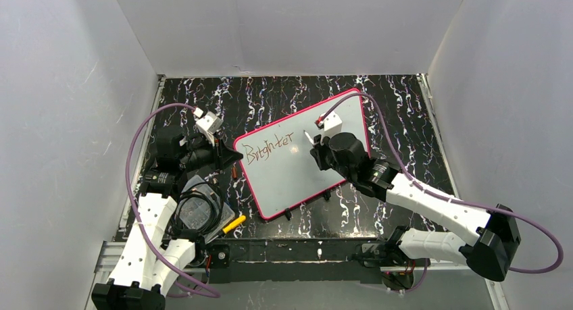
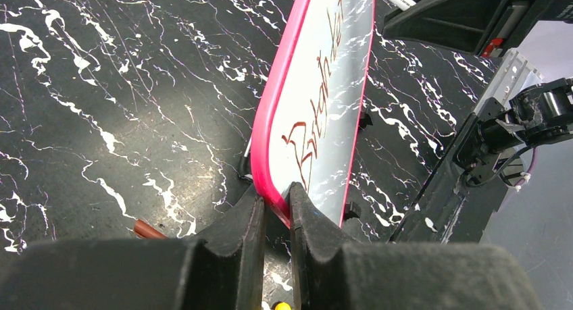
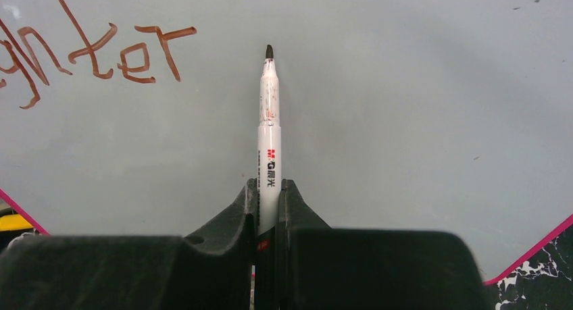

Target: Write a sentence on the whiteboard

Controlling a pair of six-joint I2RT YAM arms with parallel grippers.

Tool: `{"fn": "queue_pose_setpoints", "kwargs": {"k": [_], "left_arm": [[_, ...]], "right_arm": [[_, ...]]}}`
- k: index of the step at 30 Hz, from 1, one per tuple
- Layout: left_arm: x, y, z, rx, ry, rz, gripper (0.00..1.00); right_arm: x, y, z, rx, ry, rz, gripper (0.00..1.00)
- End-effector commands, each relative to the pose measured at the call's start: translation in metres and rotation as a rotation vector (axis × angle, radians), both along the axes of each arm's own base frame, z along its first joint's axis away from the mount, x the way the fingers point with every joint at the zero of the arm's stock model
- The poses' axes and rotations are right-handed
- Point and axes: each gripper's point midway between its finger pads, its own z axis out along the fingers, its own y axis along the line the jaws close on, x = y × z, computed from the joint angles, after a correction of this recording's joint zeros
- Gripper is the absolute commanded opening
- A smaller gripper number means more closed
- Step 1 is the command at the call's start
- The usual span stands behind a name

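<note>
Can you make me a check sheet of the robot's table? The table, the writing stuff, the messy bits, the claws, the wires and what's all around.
Surface: black table with white veins.
Job's things: board lies askew; writing reads only "Brighter"; marker is uncapped, its tip right of the word.
Clutter: yellow object, clear packet and brown tube near the left arm.
Grippers: left gripper shut on the board's pink edge; right gripper shut on the marker.
Cables: purple; left cable loops wide, right cable crosses the board's far corner.
Surroundings: white walls on three sides.
</note>
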Motion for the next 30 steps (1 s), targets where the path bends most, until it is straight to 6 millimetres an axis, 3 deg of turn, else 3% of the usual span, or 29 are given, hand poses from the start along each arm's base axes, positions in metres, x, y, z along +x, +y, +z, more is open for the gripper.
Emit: {"fn": "queue_pose_setpoints", "kwargs": {"k": [1,12,17,25,30], "left_arm": [[0.0,0.006,-0.013,0.074,-0.028,-0.005,0.0],[-0.001,0.006,-0.013,0.074,-0.028,-0.007,0.0],[-0.001,0.006,-0.013,0.073,-0.03,-0.006,0.0],[-0.001,0.006,-0.013,0.072,-0.028,-0.007,0.0],[-0.001,0.006,-0.013,0.072,-0.029,-0.007,0.0]], "right_arm": [[0.005,0.009,0.009,0.026,-0.022,0.015,0.01],[0.019,-0.012,0.002,0.003,-0.005,-0.097,0.01],[0.018,-0.011,0.006,0.02,-0.006,-0.075,0.01],[0.01,-0.009,0.029,0.085,-0.057,-0.027,0.01],[0.014,-0.002,0.03,0.075,-0.063,-0.007,0.01]]}}
